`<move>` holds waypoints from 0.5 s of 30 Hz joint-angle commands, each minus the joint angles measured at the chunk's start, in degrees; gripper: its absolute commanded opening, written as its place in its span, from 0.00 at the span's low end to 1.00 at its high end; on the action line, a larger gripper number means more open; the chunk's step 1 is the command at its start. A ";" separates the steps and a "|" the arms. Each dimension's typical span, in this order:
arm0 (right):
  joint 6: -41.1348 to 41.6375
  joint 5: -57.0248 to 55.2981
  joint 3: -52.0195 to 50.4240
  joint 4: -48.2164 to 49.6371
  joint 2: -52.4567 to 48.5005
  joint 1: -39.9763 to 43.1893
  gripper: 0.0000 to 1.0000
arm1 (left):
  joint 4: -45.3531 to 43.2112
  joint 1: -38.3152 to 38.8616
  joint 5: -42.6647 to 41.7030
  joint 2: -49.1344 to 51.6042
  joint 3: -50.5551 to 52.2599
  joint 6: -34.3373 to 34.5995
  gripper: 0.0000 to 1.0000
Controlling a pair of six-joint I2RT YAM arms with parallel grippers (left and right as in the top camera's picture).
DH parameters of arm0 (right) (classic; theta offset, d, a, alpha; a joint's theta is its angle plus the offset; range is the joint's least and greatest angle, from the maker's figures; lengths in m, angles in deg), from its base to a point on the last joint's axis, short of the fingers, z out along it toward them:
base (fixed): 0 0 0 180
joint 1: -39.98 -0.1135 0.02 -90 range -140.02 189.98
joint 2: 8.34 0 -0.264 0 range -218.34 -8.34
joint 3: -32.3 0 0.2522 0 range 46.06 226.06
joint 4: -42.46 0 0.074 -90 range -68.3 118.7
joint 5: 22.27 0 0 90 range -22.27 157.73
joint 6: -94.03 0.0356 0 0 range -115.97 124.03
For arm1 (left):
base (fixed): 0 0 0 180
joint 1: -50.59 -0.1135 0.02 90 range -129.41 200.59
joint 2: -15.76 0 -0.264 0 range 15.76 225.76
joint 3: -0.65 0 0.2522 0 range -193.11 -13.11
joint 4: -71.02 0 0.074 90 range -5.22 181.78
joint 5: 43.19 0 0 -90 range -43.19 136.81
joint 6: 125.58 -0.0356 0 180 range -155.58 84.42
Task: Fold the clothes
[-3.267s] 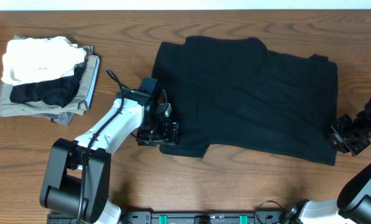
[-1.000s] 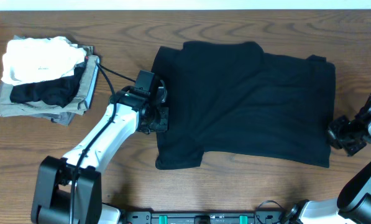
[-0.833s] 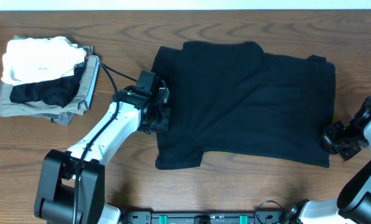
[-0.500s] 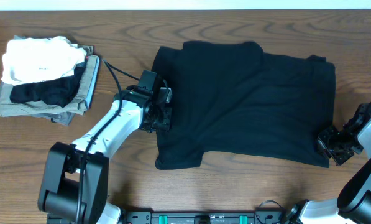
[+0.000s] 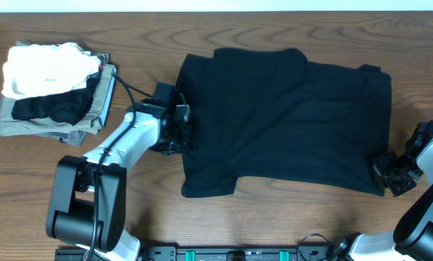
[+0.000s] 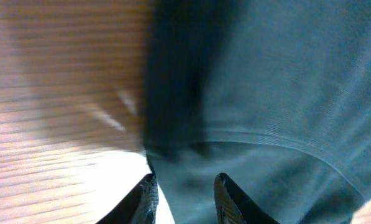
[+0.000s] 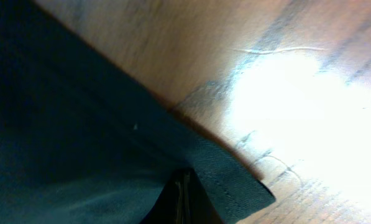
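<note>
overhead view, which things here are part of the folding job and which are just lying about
Part of the job: black T-shirt, left tool, right tool.

Just lying about: stack of folded clothes at the left end of the table, white garment on top.

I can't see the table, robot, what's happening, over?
Left end effector part open at black T-shirt edge. Right end effector shut at its corner. It lies spread flat. Nothing blocking.
</note>
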 commanded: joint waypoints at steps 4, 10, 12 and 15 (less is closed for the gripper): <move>1.75 -2.29 -0.42 -0.46 0.35 -0.50 0.01 | 0.28 -2.99 0.07 2.78 -0.94 -1.25 0.33; 1.70 -2.27 -0.42 -0.74 0.33 -0.50 0.01 | 0.26 -3.17 0.55 3.89 -1.11 -1.42 0.06; 1.62 -2.27 -0.42 -0.81 0.35 -0.50 0.01 | 0.50 -3.28 0.55 2.23 -1.62 -1.16 0.06; 1.49 -2.27 -0.42 -0.83 0.35 -0.50 0.01 | 1.46 -3.26 0.61 -2.47 -2.71 -0.98 0.06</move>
